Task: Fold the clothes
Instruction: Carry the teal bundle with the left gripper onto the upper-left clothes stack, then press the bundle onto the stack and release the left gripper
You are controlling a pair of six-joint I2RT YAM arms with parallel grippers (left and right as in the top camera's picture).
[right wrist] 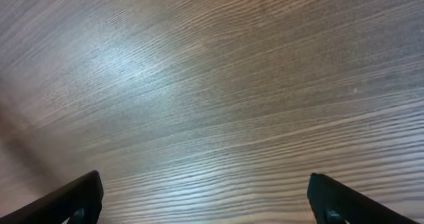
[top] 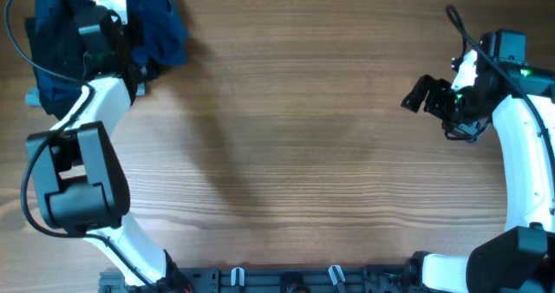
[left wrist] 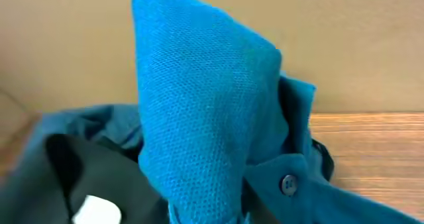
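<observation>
The wooden table (top: pixel 303 137) carries a bunched blue shirt (top: pixel 165 29).

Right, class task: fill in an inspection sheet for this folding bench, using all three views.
Surface: wood-grain table.
Job's things: teal polo shirt heaped at the far left corner, one fold raised; black garment with white label against it.
Clutter: nothing seen.
Grippers: left arm over the heap, its jaws hidden; right arm has its jaws wide open above the wood, apart from the clothes.
Cables: black cable loops beside the left arm; second cable at the right arm.
Surroundings: rig rail along the near edge.
</observation>
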